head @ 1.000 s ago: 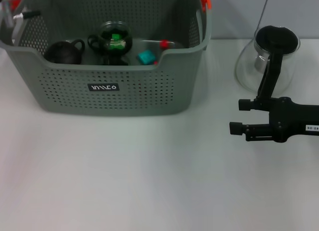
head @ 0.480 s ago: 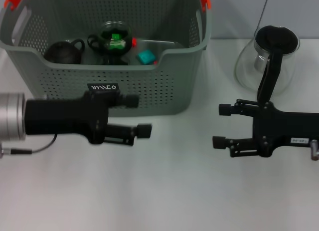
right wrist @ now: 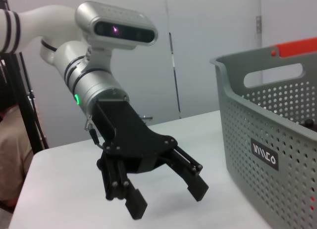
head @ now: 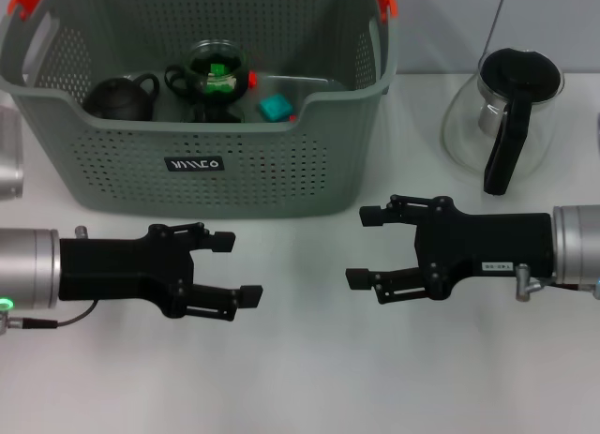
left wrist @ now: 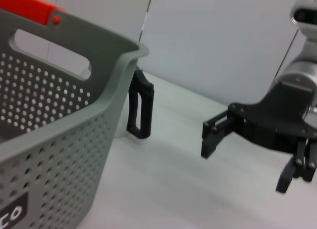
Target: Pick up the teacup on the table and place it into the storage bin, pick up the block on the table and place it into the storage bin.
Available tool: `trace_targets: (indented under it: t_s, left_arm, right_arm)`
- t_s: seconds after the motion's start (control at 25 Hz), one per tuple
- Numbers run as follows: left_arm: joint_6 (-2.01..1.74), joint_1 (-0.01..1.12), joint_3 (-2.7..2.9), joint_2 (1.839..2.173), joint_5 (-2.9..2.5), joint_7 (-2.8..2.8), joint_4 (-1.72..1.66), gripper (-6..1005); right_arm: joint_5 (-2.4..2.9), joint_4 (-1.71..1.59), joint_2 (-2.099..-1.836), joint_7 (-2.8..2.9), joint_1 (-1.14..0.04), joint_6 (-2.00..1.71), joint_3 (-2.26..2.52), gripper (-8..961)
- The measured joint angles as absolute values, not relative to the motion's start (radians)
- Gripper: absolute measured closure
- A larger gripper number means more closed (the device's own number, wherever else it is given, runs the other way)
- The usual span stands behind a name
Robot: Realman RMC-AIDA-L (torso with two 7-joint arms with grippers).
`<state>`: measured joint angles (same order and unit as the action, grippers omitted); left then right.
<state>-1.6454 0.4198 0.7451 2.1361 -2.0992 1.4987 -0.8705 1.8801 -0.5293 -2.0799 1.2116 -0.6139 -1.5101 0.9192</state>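
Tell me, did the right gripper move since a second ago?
Yes. The right gripper, open and empty, has slid from beside the glass pot toward the table's middle, now below the bin's right front corner.

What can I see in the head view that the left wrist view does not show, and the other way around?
Only the head view shows the inside of the storage bin: a black teapot, a glass cup, a teal block; also the left claw, open. The left wrist view shows the bin's side handle hole more clearly. Both show the bin, the glass carafe's black handle and the open right claw.
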Motion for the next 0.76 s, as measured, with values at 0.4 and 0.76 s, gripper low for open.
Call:
trace_targets:
  t_s: [0.4, 0.76]
  left_arm:
    - [-1.561, 0.429, 0.708, 2.130, -2.111, 1.440, -0.812, 60]
    - [-1.514, 0.431, 0.711, 2.137, -2.112, 1.438, -0.801, 60]
  right_arm:
    - [1.872, -0.516, -2.091, 1.218, -0.620, -1.456, 0.905, 36]
    - [1.875, -0.498, -2.092, 1.239, -0.609, -1.433, 0.909, 36]
